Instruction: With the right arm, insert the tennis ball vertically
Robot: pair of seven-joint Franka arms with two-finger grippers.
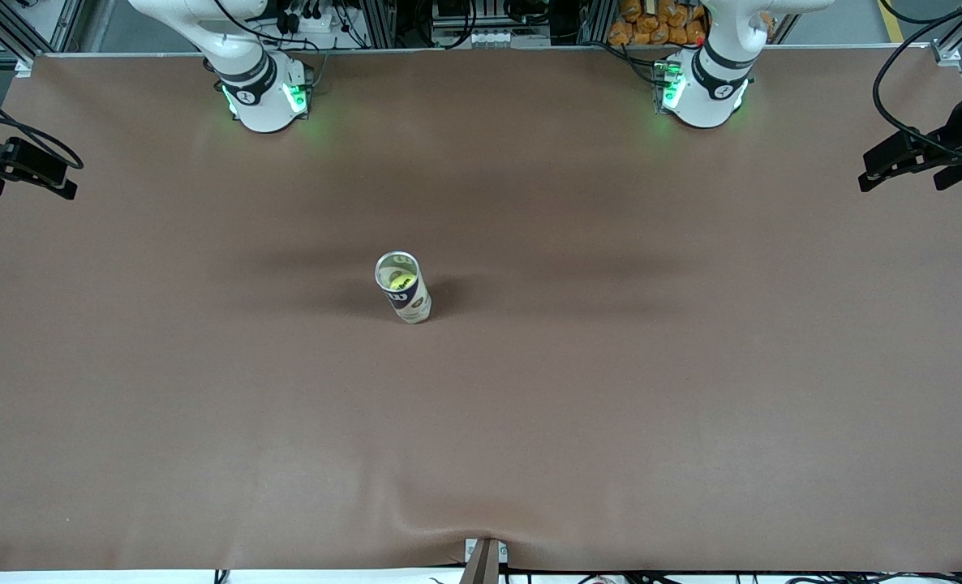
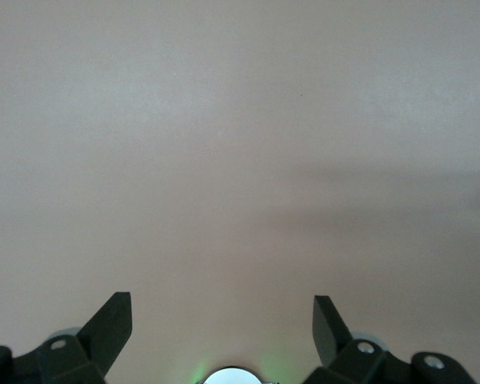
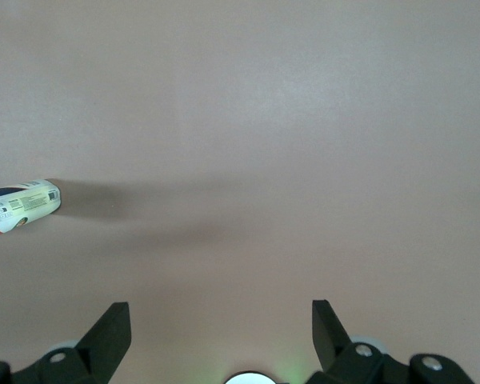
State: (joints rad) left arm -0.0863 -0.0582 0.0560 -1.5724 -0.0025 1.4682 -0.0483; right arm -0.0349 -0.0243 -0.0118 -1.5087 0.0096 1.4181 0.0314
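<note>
A clear tennis ball can with a dark label stands upright near the middle of the brown table. Its mouth is open, and a yellow-green tennis ball sits inside it. The can also shows at the edge of the right wrist view. My right gripper is open and empty, high over bare table away from the can. My left gripper is open and empty over bare table. Both hands show in the front view; the arm bases do too.
The right arm's base and the left arm's base stand along the table's edge farthest from the front camera. Black grippers reach in at both ends. A small bracket sits at the nearest edge.
</note>
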